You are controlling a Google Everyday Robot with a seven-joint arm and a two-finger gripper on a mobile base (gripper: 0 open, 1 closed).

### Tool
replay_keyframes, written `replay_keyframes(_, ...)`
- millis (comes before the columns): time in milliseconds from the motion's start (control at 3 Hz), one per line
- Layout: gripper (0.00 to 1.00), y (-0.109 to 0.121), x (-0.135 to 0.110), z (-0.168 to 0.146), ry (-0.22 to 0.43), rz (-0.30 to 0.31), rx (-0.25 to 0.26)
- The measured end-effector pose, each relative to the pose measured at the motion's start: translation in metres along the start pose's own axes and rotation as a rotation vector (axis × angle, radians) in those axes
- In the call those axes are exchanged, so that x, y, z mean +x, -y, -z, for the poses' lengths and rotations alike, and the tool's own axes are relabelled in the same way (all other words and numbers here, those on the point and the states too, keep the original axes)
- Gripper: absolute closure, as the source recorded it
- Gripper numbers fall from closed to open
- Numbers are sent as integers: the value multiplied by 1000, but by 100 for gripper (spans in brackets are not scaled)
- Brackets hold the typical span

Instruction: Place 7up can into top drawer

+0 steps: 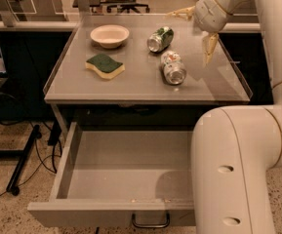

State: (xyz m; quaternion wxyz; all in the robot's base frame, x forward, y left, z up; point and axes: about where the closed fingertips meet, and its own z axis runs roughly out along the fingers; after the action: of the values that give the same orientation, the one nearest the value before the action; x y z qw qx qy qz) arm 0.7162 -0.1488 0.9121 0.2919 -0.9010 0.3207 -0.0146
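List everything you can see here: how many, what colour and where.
7up can: one, silvery-white with pale green, on its side, table right of centre
green can: one, dark green, on its side behind the 7up can
bowl: one, cream, table back left
sponge: one, green over yellow, before the bowl
table: one, grey
top drawer: one, grey, open below the table
gripper: one, cream, open, over the table's back right
arm: one, white, foreground right

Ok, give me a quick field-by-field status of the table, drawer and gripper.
gripper: open, above the tabletop's right rear, holding nothing
7up can: on its side on the tabletop, just left of the gripper
top drawer: pulled open, no can inside
others on tabletop: green can, bowl, sponge
task state: can not yet grasped
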Motion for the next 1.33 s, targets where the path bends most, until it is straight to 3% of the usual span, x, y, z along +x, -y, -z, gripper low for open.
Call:
replay_keyframes(333,0,2,2,-5,-39,-1,-54)
replay_keyframes(667,0,11,8,-12,-51,-3,-29)
replay_keyframes(1333,0,-2,8,-49,52,-44,-22)
